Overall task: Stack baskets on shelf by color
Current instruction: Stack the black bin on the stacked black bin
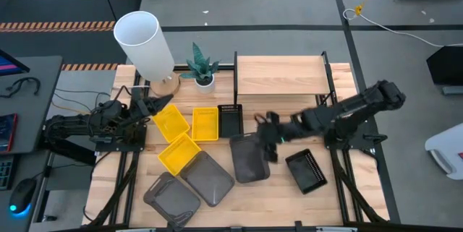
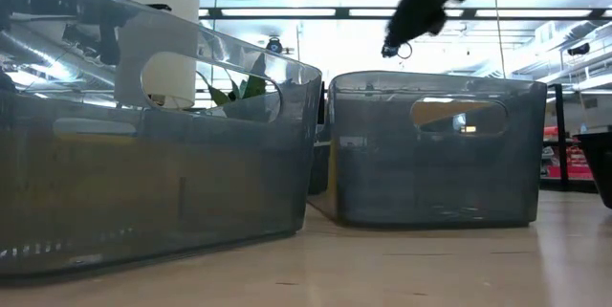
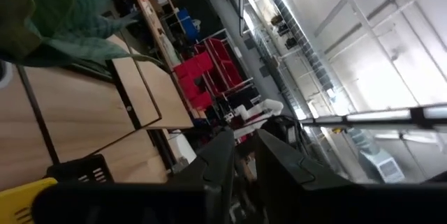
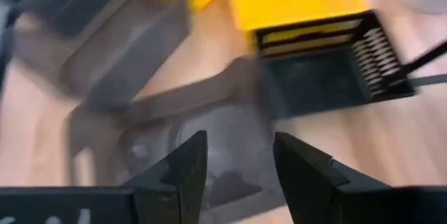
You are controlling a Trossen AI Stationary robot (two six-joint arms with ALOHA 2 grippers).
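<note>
Baskets lie scattered over the wooden surface [image 1: 130, 188] in front of the shelf [image 1: 281, 75], which stands at the far edge with nothing on its board. Three yellow baskets [image 1: 205, 123] sit off the shelf's left front corner, beside a black mesh basket [image 1: 230, 120] that lies just at the shelf's front left post. Three grey baskets [image 1: 249, 158] lie nearer the front — one straight out from the shelf's left half, two further left. A second black mesh basket [image 1: 307, 170] rests well out from the shelf's right half.

The right pincer [image 1: 269, 138] hovers over the grey basket closest to the shelf, fingers [image 4: 188, 165] parted moderately and holding nothing. The left pincer [image 1: 148, 108] waits left of the shelf, beside the yellow baskets and below a white cylinder [image 1: 145, 43] — its fingers [image 3: 218, 161] nearly together, empty. A small potted plant [image 1: 200, 66] stands just left of the shelf.
</note>
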